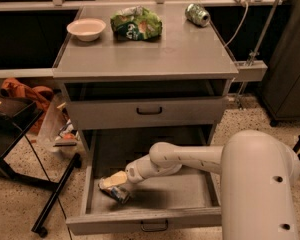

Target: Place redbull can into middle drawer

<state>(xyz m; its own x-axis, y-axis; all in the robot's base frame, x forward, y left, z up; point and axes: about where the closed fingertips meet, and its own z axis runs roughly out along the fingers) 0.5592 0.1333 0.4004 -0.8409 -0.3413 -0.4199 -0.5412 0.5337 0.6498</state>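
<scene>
The middle drawer (190, 217) is pulled open at the bottom of the grey cabinet. My arm reaches down into it from the right. My gripper (113, 183) is low in the drawer's front left corner, open at the redbull can (119, 194). The can is tilted and lies close to the drawer floor, partly hidden by the fingers. The drawer front directly above (147, 112) is closed.
On the cabinet top stand a white bowl (86, 29), a green chip bag (136, 24) and a green can (197, 14) on its side. A black stand leg (55, 194), an orange bag (25, 91) and clutter sit on the floor left of the cabinet.
</scene>
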